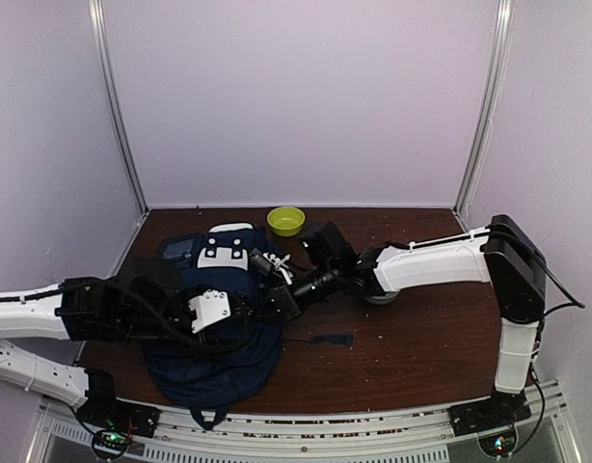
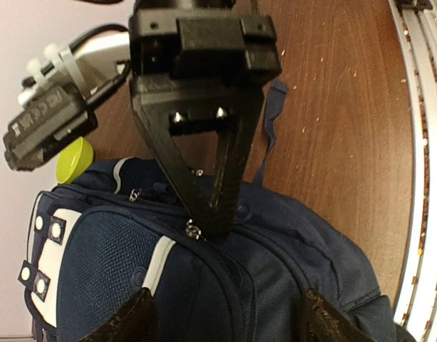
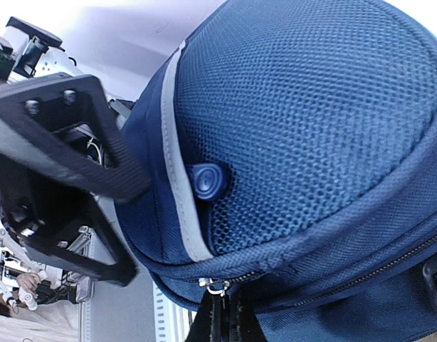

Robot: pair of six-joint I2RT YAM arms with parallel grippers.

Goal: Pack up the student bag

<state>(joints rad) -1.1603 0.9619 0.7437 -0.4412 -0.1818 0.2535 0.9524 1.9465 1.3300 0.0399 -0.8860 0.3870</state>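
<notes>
The student bag (image 1: 219, 342) lies flat near the table's front edge, navy with white stripe trim and a white patch (image 1: 224, 253) at its far end. My right gripper (image 3: 229, 317) is shut on the metal zipper pull (image 3: 220, 286) of the bag (image 3: 311, 107). In the left wrist view the right gripper (image 2: 211, 217) comes down from above onto that pull (image 2: 194, 229). My left gripper (image 2: 225, 324) is open, its fingertips (image 2: 126, 320) wide apart over the bag's fabric (image 2: 97, 263), just short of the pull. From above, both grippers (image 1: 277, 301) (image 1: 298, 285) meet at the bag's right edge.
A yellow-green bowl (image 1: 285, 220) stands at the back of the table, also showing as a bowl edge (image 2: 75, 160) beyond the bag. A small dark flat piece (image 1: 332, 340) lies right of the bag. The slotted rail (image 2: 418, 178) runs along the table's near edge.
</notes>
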